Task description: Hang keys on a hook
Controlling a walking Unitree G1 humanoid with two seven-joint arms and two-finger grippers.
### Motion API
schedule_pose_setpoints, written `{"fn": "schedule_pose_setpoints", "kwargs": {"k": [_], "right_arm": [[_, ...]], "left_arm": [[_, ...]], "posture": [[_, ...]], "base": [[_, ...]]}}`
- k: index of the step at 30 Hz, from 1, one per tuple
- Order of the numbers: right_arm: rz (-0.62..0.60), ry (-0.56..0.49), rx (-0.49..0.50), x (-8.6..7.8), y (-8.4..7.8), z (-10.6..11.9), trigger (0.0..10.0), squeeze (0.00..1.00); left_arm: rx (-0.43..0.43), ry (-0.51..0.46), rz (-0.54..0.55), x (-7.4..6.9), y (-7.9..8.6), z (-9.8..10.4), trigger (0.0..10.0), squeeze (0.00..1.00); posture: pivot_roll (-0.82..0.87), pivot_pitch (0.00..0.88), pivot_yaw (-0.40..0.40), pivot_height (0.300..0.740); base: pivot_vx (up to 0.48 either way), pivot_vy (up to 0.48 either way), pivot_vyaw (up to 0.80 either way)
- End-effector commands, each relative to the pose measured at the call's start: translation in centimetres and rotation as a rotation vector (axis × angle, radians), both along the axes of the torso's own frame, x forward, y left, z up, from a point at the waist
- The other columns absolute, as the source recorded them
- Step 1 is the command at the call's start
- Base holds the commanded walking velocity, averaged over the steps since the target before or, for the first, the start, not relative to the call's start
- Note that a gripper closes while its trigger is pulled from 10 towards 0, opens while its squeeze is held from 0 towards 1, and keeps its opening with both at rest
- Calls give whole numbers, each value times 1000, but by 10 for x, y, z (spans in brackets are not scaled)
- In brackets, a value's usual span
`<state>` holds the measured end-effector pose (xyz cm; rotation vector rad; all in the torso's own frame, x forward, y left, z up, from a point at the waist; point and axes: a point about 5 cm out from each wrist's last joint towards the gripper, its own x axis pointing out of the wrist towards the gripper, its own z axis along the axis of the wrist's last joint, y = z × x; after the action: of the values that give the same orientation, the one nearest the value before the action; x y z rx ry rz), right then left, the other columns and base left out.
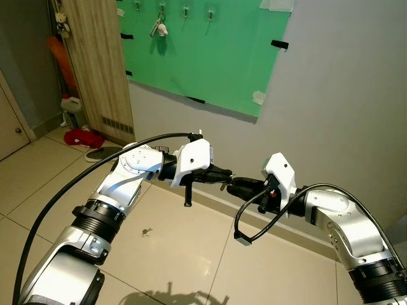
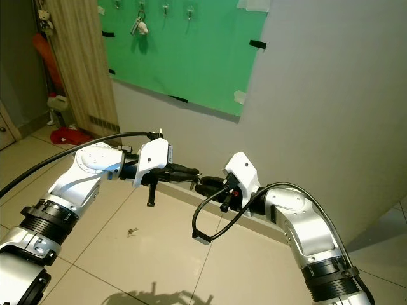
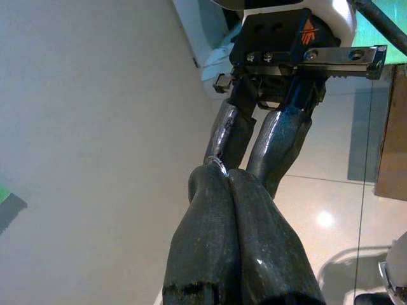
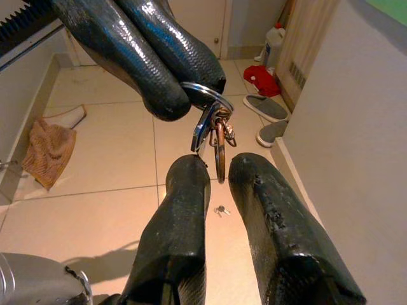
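Right wrist view: left gripper (image 4: 181, 95) has its two black fingers pressed together on a silver ring, w/ the keys (image 4: 215, 136) hanging below it – a bluish clip, a brown ring and small bits. Right gripper (image 4: 216, 184) fingers are parted, one each side of the hanging bunch, not clamped on it; can't tell if a tip touches the brown ring. A small metal bit (image 4: 220, 209) lies on the tile floor (image 4: 95, 216) below. Also on the floor: a tan rag (image 4: 46, 149), grey slippers (image 4: 267, 108), a red cloth (image 4: 262, 79), a white jug (image 4: 275, 43).

Left wrist view: left fingers (image 3: 235, 222) closed tight, a sliver of ring glinting at the tip; right gripper faces them tip to tip, an orange logo (image 3: 308, 29) on its black mount – no readable text.

Left eye view: both arms meet at mid-frame, grippers tip to tip low by the skirting of a grey wall (image 1: 343, 95). Green board (image 1: 203, 57) is taped to the wall up and to robot's left, well apart from the grippers. It carries a row of hooks (image 1: 186, 10); another key bunch (image 1: 159, 27) w/ a white fob already hangs on one. Wood panel (image 1: 95, 70) stands left of the board. Small soft toy (image 1: 61, 24) hangs near its top edge. No labels legible anywhere.
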<state>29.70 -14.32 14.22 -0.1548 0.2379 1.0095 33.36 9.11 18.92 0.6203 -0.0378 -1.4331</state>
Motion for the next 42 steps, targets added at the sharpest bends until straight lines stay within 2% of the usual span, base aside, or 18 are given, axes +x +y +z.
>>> {"fn": "schedule_pose_setpoints", "kwargs": {"k": [1,7,8,10,11,26,38,39,42], "right_arm": [[-30,-16,6,4,-6,6,10000,0],[-39,-21,3,5,-6,5,10000,0],[-41,-22,4,5,-6,5,5647,0],[-44,-22,7,5,-6,5,5647,0],[-49,-22,10,5,-6,5,0,0],[-59,-4,15,3,-15,6,0,0],[-38,5,26,0,-15,7,0,0],[-38,6,27,0,-15,7,0,0],[-38,9,28,0,-14,6,0,0]], "left_arm": [[9,-24,-13,2,-4,5,10000,0],[9,-24,-15,1,-4,4,10000,0],[8,-23,-15,1,-4,4,10000,0],[8,-23,-15,1,-5,4,10000,0],[7,-23,-16,1,-5,4,10000,0],[6,-20,-10,1,-5,3,10000,0],[5,-31,17,4,-6,1,10000,0],[1,-30,29,5,-6,2,10000,1000],[-10,-40,44,7,-6,6,10000,1000]], "posture": [[-94,0,-61,740],[-96,0,-61,740],[-96,0,-61,740],[-96,0,-62,740],[-97,0,-62,740],[-104,0,-64,740],[-108,0,-63,740],[-108,0,-64,740],[-106,0,-64,740]], "base": [[0,0,0],[0,0,0],[0,0,0],[0,0,0],[0,0,0],[0,0,0],[0,0,0],[0,0,0],[0,0,0]]}}
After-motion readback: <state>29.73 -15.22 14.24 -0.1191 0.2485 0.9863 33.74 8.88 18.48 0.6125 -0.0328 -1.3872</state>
